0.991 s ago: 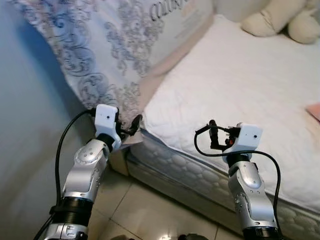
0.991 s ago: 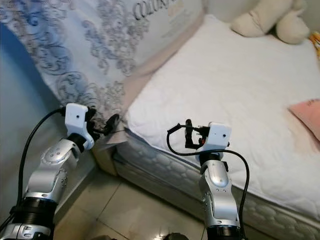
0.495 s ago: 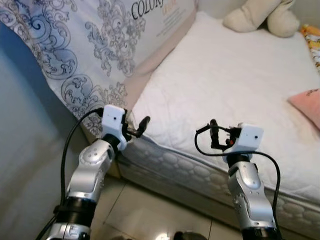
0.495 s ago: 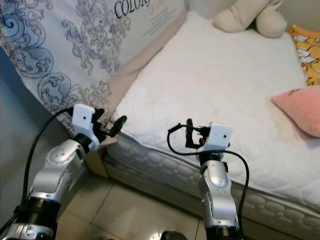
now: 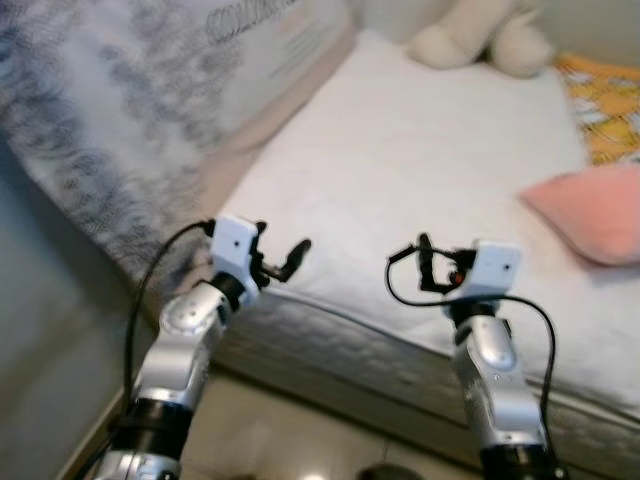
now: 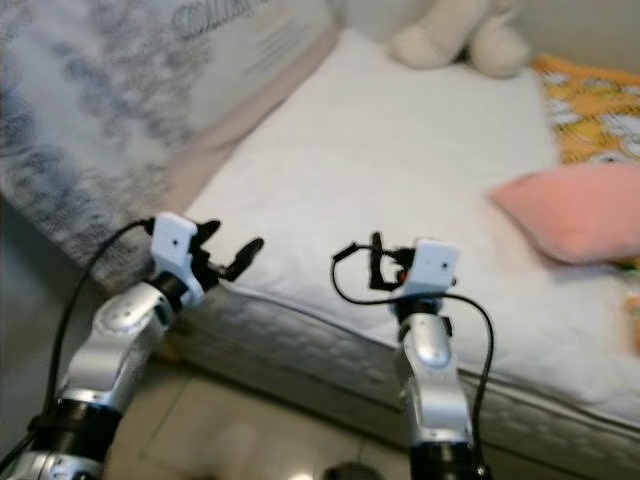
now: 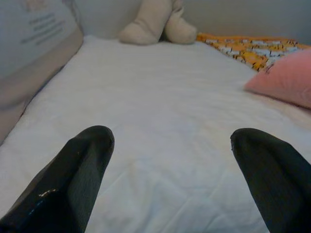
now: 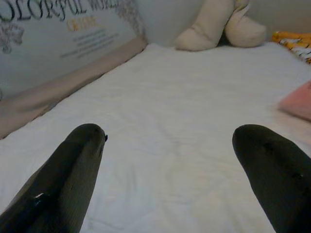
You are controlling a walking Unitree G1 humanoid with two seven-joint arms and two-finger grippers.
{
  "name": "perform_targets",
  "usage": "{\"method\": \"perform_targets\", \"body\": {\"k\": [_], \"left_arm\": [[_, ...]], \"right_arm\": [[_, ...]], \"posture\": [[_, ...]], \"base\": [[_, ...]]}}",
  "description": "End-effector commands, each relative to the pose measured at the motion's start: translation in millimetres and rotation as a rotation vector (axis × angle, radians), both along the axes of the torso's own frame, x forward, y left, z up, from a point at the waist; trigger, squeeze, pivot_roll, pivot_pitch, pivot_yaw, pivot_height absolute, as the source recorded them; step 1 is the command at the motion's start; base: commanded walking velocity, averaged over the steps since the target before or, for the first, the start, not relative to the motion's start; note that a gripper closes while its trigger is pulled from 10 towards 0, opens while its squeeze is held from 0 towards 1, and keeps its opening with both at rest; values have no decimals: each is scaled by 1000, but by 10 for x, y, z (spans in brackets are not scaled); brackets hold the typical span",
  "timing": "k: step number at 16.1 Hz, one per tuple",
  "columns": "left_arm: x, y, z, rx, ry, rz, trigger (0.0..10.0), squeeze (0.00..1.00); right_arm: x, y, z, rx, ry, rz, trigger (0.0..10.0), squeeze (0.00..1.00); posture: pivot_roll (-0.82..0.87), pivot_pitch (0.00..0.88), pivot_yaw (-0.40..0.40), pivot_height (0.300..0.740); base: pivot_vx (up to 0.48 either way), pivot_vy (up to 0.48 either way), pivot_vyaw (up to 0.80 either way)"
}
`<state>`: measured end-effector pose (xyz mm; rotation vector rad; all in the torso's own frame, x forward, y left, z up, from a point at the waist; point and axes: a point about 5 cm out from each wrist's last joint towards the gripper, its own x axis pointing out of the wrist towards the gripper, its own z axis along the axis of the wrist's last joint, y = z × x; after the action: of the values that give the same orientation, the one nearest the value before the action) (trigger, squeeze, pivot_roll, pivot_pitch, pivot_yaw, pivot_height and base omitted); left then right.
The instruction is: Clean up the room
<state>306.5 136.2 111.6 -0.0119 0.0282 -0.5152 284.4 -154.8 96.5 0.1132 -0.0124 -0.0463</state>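
At the near edge of the bed, both grippers hang in open air with nothing between their fingers; the left gripper [image 7: 165, 170] has its jaws spread wide, each black finger [image 7: 73, 179] standing at one side of the wrist view with bare white mattress [image 5: 430, 150] between; the right gripper [image 8: 167, 170] is likewise spread, its fingers [image 8: 63, 174] framing the same quilted surface. From the head views, the left gripper [image 5: 290, 260] sits just over the mattress's near corner, beside the large patterned pillow [image 5: 130, 110] that leans along the bed's left side; the right gripper [image 5: 425, 270] is held level near the front edge, well apart from any loose item. Objects that tidying might concern lie farther out: a pink cushion [image 5: 585, 215] rests on the right part of the mattress, near an orange patterned cloth [image 5: 600, 100] at the far right; a cream plush toy [image 5: 480, 35] sits at the head of the bed against the wall. Step in hand, as judged: approach and survey, no object yet chosen or grasped. Next move, as judged: a turn to the right with both arms held as they are, the pink cushion being the nearest candidate; the jaws are already wide enough for soft fabric, though a bulky cushion may slip from a two-finger pinch.
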Motion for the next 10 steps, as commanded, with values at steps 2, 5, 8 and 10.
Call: {"method": "perform_targets", "body": {"k": [2,5,8,10], "left_arm": [[10,-82,35,-11,-16,-33,10000,0],[32,-95,30,-6,-18,-35,10000,0],[57,-140,30,3,-19,-38,10000,0],[69,-142,13,24,-16,-21,10000,0]], "right_arm": [[-24,-77,-2,8,-9,-25,10000,0],[-49,-111,-12,9,-13,-43,10000,0],[-40,-110,4,1,-23,-39,10000,0],[-24,-103,-13,-23,-2,-37,10000,0]], "posture": [[-36,0,24,731],[-42,0,26,731],[-45,0,28,731],[-44,0,28,731]], "base": [[0,-444,-569],[80,-427,-569],[272,-390,-567],[336,-337,-281]]}}
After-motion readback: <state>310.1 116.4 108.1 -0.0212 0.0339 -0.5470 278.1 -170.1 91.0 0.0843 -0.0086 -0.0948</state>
